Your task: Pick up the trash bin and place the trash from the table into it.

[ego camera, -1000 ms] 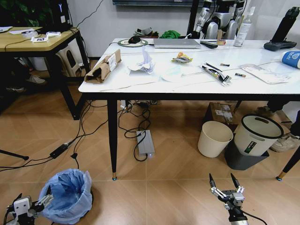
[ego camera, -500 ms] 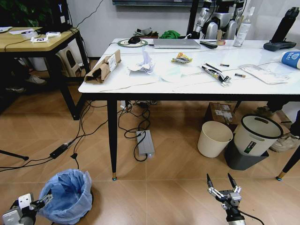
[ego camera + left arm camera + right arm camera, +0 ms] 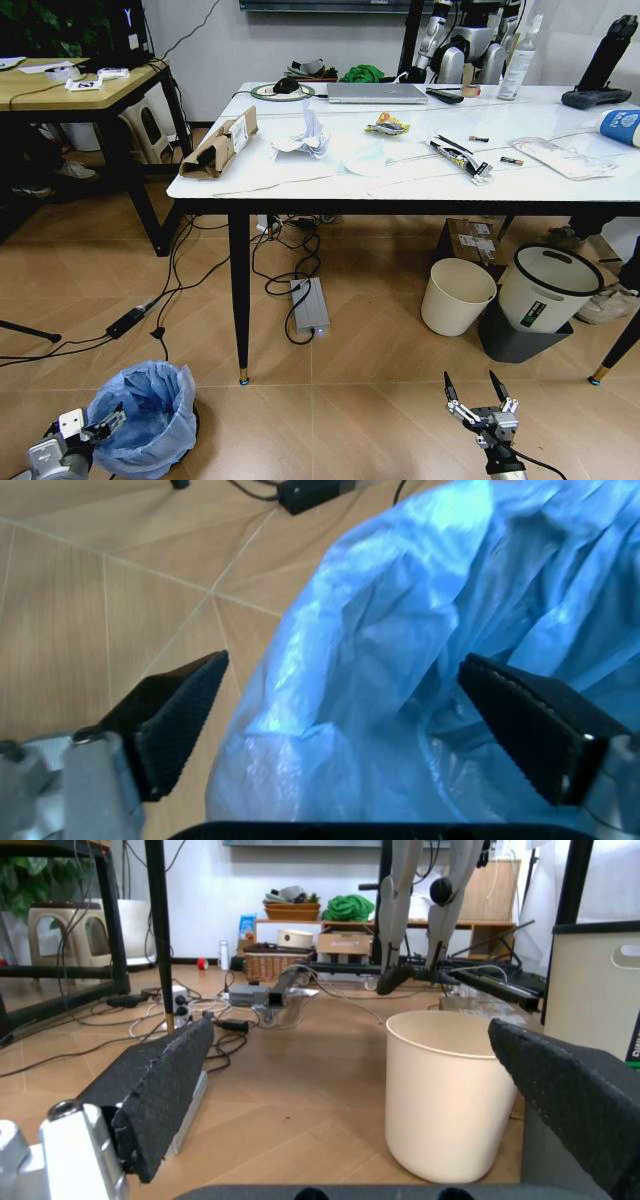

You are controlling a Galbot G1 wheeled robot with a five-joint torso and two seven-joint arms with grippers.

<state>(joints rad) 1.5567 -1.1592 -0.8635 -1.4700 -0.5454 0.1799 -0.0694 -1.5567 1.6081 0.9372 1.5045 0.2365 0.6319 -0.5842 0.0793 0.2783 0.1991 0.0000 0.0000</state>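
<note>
- The worktop [image 3: 300,175], a white marble-look slab with a black edge and slanted black legs, fills the upper part of the head view and carries the trash.
- The light wooden desk [image 3: 60,85] stands just beside the worktop on the robot's left, with a beige stool [image 3: 150,125] under it.
- The white bin with dark base [image 3: 545,290] stands on the floor under the worktop's right end; it bears a small dark label whose writing is too small to read.
- The cream bucket [image 3: 458,295] stands just beside that bin; the right wrist view shows it close ahead [image 3: 450,1099].
- The trash bin [image 3: 145,415], lined with a crinkled light-blue bag, stands on the wooden floor near the worktop's front left leg, well below the trash.
- A silver laptop [image 3: 377,92] lies shut near the worktop's far edge.
- The brown cardboard piece [image 3: 220,140] lies at the worktop's left end; a white label on it is unreadable.
- Crumpled white paper [image 3: 305,135] lies beside the cardboard, a yellow wrapper [image 3: 388,124] further right.
- A blue paper cup [image 3: 622,125] lies at the right edge, its printing unreadable.
- A power strip [image 3: 310,305] and tangled cables lie on the floor between the legs.
- The left tool [image 3: 92,432] sits at the bin's rim, jaws wide, straddling the blue bag [image 3: 420,667] in the left wrist view.
- The right tool [image 3: 480,395] hangs low over the floor, jaws wide, holding nothing.
</note>
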